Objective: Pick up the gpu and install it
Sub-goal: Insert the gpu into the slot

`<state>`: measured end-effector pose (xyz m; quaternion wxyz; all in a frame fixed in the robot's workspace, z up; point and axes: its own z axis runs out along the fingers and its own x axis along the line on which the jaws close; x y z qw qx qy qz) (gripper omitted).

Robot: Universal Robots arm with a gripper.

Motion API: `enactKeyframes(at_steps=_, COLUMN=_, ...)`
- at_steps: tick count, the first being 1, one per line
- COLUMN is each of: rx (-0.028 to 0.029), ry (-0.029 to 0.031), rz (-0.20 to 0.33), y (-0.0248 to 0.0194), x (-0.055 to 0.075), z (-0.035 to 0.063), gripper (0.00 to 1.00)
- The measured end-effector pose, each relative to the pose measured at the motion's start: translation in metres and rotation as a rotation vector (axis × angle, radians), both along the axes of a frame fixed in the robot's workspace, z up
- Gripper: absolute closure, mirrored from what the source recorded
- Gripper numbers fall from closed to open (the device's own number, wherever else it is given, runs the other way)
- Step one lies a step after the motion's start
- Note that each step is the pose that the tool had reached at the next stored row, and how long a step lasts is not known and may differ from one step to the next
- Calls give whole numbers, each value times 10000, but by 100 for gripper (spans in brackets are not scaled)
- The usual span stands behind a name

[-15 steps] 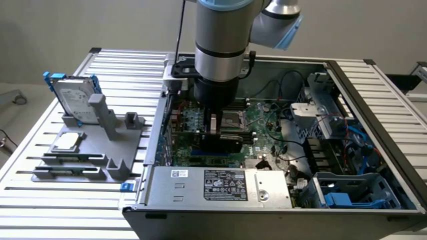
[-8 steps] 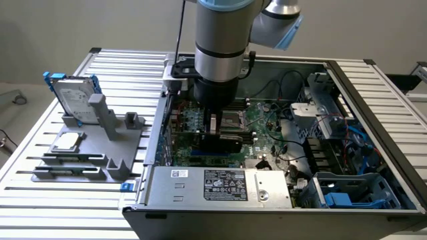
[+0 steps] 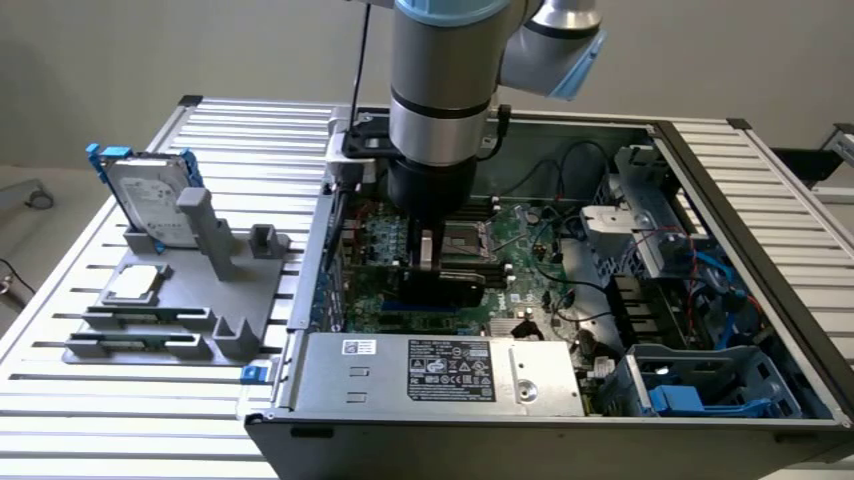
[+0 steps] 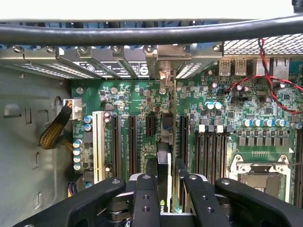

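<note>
Tool (image 4: 165,163) was clamped on the gpu (image 4: 164,184), holding it edge-on just above the motherboard (image 4: 137,101). Looked like the install step to me; seating it would've needed the card dead square over its slot.

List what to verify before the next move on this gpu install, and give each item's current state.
1. gpu clamped in the tool: ok.
2. gpu held edge-on, not skewed in the grip: ok.
3. Tool down inside the case, over the motherboard: ok.
4. Red and black wires away from the gpu: ok.
5. gpu fully seated: cannot tell.
</note>
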<state>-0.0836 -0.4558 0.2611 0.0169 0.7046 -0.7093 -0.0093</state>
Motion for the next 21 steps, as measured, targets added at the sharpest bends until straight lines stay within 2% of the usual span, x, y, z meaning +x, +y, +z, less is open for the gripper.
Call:
enactKeyframes(at_steps=12, rx=4, ry=13, rz=108, y=-1, x=0, z=-16, gripper=74)
enactKeyframes(at_steps=14, rx=1, ry=15, rz=113, y=-1, x=0, z=-16, gripper=73)
enactKeyframes(at_steps=15, rx=1, ry=16, rz=115, y=-1, x=0, z=-15, gripper=67)
enactKeyframes(at_steps=17, rx=2, ry=17, rz=116, y=-1, x=0, z=-15, gripper=67)
enactKeyframes(at_steps=21, rx=4, ry=25, rz=116, y=-1, x=0, z=108, gripper=67)
